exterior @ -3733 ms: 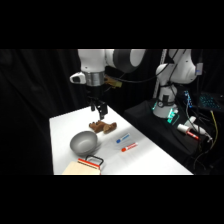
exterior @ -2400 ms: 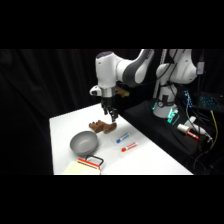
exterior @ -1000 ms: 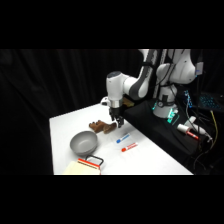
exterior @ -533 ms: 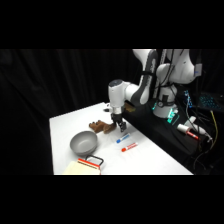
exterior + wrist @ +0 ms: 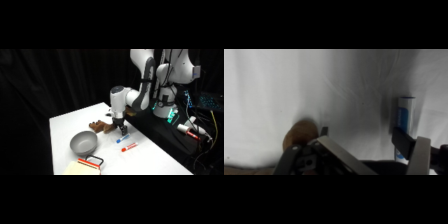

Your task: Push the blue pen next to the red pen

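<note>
Gripper (image 5: 120,131) low over table (image 5: 150,160), fingers spread apart, holding nothing; right finger (image 5: 404,142) just beside blue pen (image 5: 123,138). Blue pen lies flat near table centre; red pen (image 5: 129,147) lies close beside it, toward table's near edge, small gap between. Brown object (image 5: 100,127) and grey bowl (image 5: 83,143) farther along table. Judged handling: pen light, rigid, smooth, round, likely to roll or pivot. Push barrel broadside at mid-length, not cap end.
</note>
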